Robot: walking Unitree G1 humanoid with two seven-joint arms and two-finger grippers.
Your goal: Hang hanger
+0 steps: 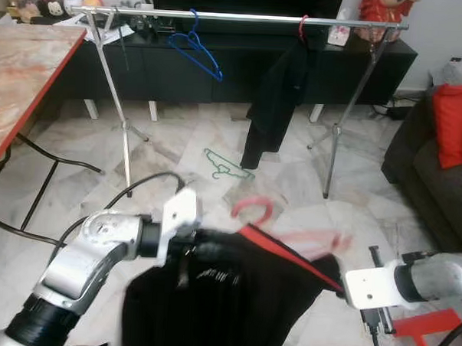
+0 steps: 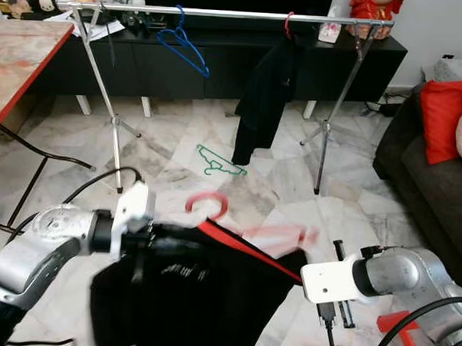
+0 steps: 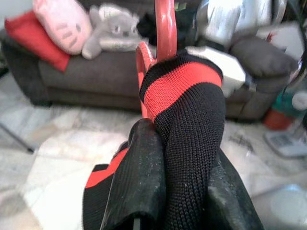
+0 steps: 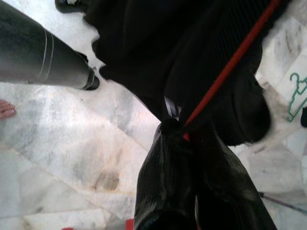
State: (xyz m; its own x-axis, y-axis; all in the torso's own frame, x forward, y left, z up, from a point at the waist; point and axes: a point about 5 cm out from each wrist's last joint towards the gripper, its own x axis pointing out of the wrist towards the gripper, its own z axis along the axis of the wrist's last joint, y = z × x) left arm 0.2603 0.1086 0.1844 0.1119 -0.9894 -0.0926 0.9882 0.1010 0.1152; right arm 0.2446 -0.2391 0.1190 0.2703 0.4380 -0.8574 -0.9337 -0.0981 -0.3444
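A red hanger (image 1: 254, 210) is only partly inside a black garment (image 1: 226, 295) with red trim; left gripper (image 3: 177, 191) and right gripper (image 4: 184, 136) both pinch the fabric; the left wrist view reveals its ribbed knit.

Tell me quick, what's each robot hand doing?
Left hand: shut on the black-and-red garment, beside the red hanger.
Right hand: shut on the same garment's red-trimmed edge.

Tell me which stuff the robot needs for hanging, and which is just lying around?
Needed: red hanger with the black garment, held by left gripper and right gripper; clothes rail.

Lying around: green hanger on the floor, blue hanger, sofa, table.
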